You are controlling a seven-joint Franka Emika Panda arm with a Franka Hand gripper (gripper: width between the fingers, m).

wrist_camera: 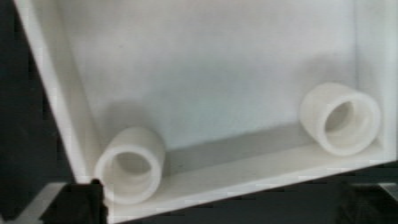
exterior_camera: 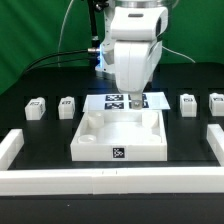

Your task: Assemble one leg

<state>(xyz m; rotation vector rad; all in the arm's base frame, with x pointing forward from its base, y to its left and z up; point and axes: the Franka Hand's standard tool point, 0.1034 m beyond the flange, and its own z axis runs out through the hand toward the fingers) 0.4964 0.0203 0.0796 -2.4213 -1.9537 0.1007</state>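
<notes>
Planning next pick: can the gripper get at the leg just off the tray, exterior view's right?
Probably yes. That leg stands apart from the tray, with nothing above it. The gripper hangs over the tray's far edge; it's open and empty.

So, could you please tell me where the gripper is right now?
In the exterior view, the gripper hangs over the far edge of the white tray, toward that view's right, near the marker board.

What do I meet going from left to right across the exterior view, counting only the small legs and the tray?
first leg → second leg → tray → third leg → fourth leg
</notes>
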